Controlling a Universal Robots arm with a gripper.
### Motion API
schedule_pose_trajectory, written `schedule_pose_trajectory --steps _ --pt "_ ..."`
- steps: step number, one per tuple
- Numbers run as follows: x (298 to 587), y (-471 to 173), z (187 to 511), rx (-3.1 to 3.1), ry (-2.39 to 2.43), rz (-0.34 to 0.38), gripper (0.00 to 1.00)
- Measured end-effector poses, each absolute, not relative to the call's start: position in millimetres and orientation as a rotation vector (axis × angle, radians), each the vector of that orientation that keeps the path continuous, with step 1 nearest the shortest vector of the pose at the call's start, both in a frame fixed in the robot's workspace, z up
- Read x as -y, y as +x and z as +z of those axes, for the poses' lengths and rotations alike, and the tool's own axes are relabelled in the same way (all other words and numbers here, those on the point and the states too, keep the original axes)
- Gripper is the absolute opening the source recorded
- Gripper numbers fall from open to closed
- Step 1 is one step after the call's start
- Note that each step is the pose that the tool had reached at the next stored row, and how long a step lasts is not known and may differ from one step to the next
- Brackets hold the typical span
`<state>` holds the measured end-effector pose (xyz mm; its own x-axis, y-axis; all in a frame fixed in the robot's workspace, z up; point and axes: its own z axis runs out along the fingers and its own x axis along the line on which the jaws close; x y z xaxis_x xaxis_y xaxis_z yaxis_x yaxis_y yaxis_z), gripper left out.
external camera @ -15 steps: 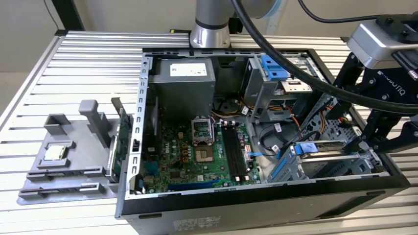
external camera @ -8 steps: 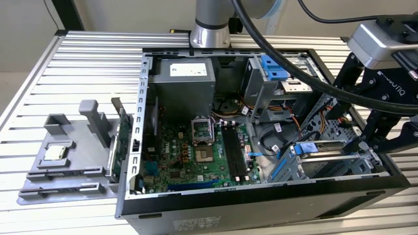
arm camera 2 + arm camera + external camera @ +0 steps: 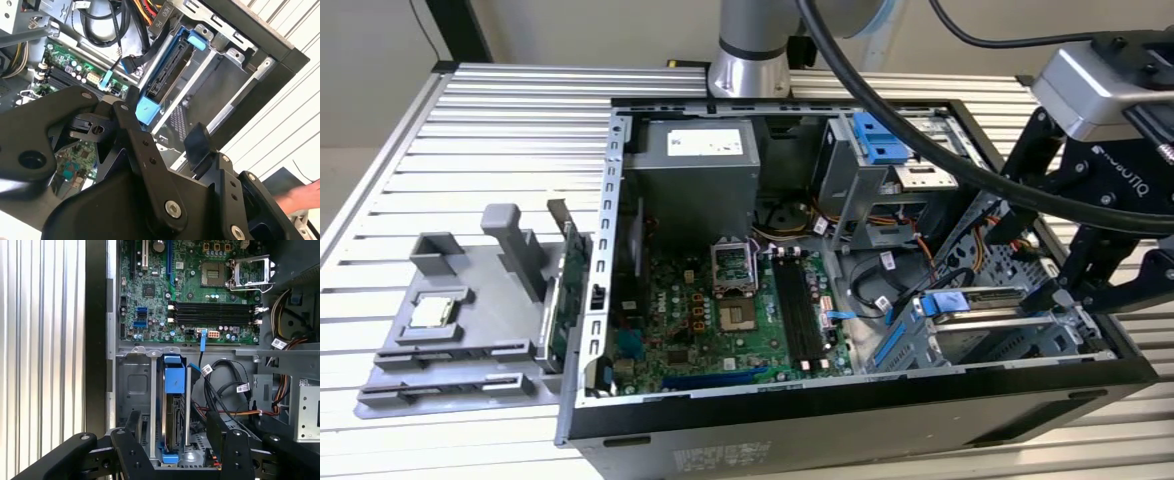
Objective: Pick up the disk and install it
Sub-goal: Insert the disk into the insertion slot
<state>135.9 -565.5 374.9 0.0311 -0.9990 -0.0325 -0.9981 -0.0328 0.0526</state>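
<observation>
The disk (image 3: 172, 422) stands on edge in a slot of the grey drive cage (image 3: 131, 385), its blue bracket (image 3: 173, 379) facing out. In the second wrist view the disk (image 3: 165, 70) sits between the cage rails, with blue tabs at both ends. My black gripper (image 3: 174, 429) is open. One of its fingers (image 3: 133, 423) is on each side of the disk, with a gap to it. In the exterior view the gripper (image 3: 1047, 290) hangs over the disk (image 3: 977, 304) at the case's front corner, on the exterior view's right.
The open computer case (image 3: 854, 400) holds a green motherboard (image 3: 720, 330), a power supply (image 3: 687, 160) and loose cables (image 3: 225, 390) beside the cage. A grey fixture (image 3: 454, 330) with a small chip lies at the exterior view's left. A hand (image 3: 305, 195) shows outside the case.
</observation>
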Motion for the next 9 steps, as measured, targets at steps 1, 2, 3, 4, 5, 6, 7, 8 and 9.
schedule_pose_trajectory --steps 1,2,3,4,5,6,7,8,9 --pt "565.5 136.8 375.0 2.171 2.241 -0.101 1.00" --pt "565.5 137.8 375.0 2.167 2.237 -0.109 1.00" --pt "565.5 139.1 375.0 2.163 2.233 -0.117 1.00" --pt "565.5 140.6 375.0 2.159 2.229 -0.125 1.00" --pt "565.5 142.4 375.0 2.154 2.224 -0.135 1.00" --pt "565.5 143.8 375.0 2.151 2.220 -0.143 1.00" --pt "565.5 144.9 375.0 2.148 2.218 -0.148 1.00" --pt "565.5 145.7 375.0 2.146 2.216 -0.151 1.00" --pt "565.4 146.4 375.0 2.145 2.216 -0.153 1.00"
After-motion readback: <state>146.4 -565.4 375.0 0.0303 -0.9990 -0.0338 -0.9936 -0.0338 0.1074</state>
